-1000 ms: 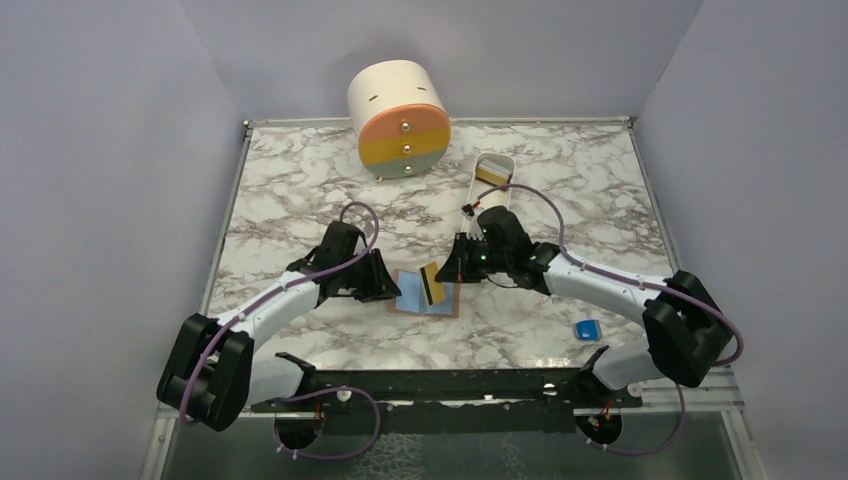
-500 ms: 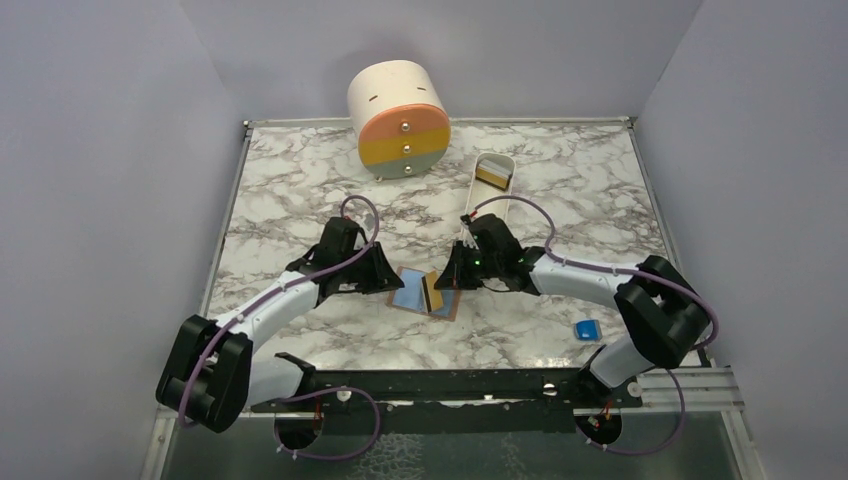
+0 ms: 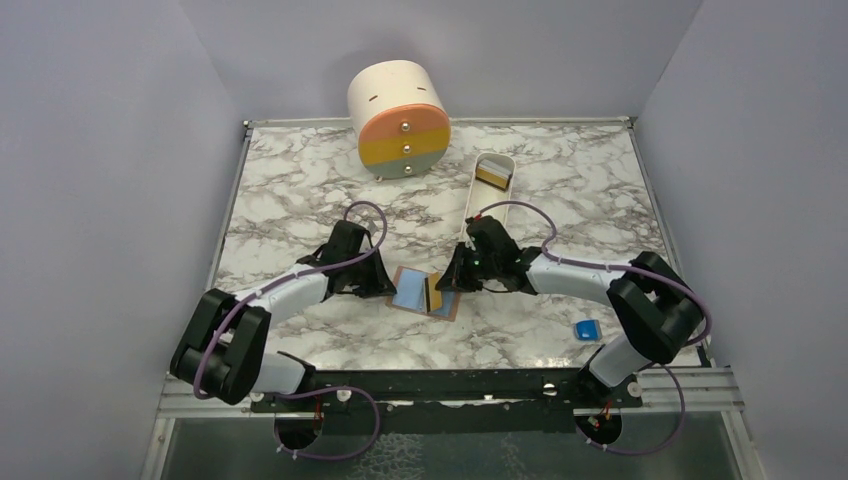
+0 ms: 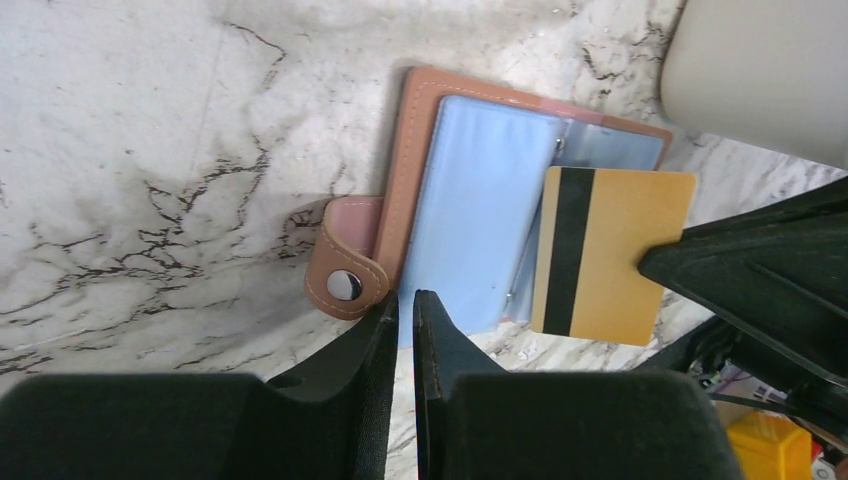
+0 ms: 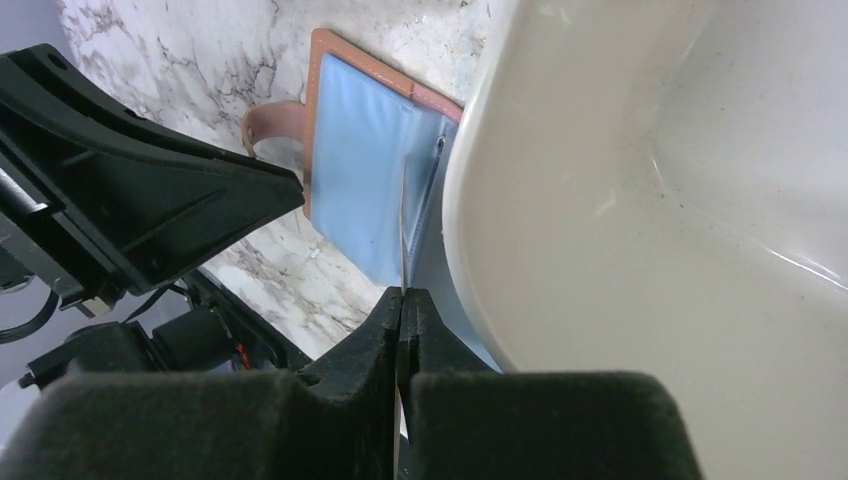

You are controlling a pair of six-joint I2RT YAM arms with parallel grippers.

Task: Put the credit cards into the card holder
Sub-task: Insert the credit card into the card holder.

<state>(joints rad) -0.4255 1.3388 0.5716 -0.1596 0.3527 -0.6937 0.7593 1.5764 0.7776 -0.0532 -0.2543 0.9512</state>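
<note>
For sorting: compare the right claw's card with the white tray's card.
The tan black-striped plastic card is pinched in the right claw; the tan card in the long white tray is ungripped. The first hangs tilted over the open brown leather card holder; the second lies farther back. Both look tan, dark-striped.

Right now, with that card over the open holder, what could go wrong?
The credit card is pinched at one edge by the right gripper, so it may twist or slip when pushed into the card holder. The left gripper is at the holder's edge; if the holder slides, the card could miss.
</note>
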